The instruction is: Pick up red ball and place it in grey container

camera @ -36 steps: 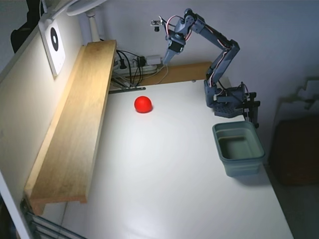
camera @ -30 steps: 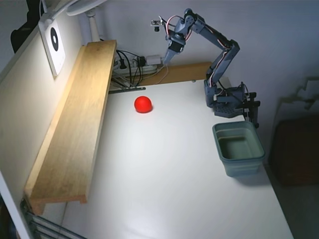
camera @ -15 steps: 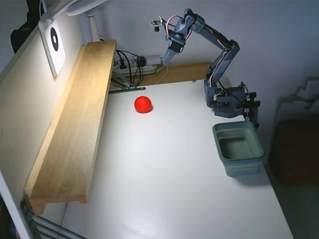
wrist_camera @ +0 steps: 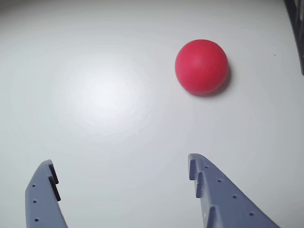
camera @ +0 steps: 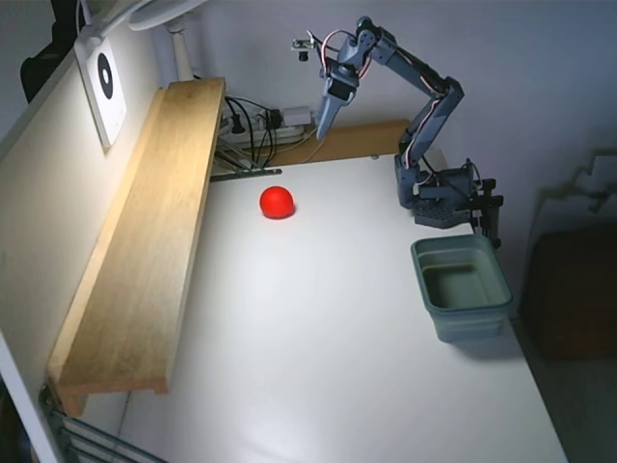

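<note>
The red ball (camera: 277,202) lies on the white table (camera: 318,367), toward its far left in the fixed view. In the wrist view the ball (wrist_camera: 201,66) sits ahead and to the right of my fingers. My gripper (camera: 319,123) hangs above the table's far edge, up and to the right of the ball, not touching it. In the wrist view the gripper (wrist_camera: 118,166) is open and empty, its jaws wide apart. The grey container (camera: 462,286) stands at the table's right edge, empty, in front of the arm's base.
A long wooden shelf (camera: 145,241) runs along the table's left side. Cables and a power strip (camera: 265,123) lie at the back. The arm's base (camera: 439,193) is clamped at the back right. A dark edge (wrist_camera: 297,33) shows at the wrist view's right.
</note>
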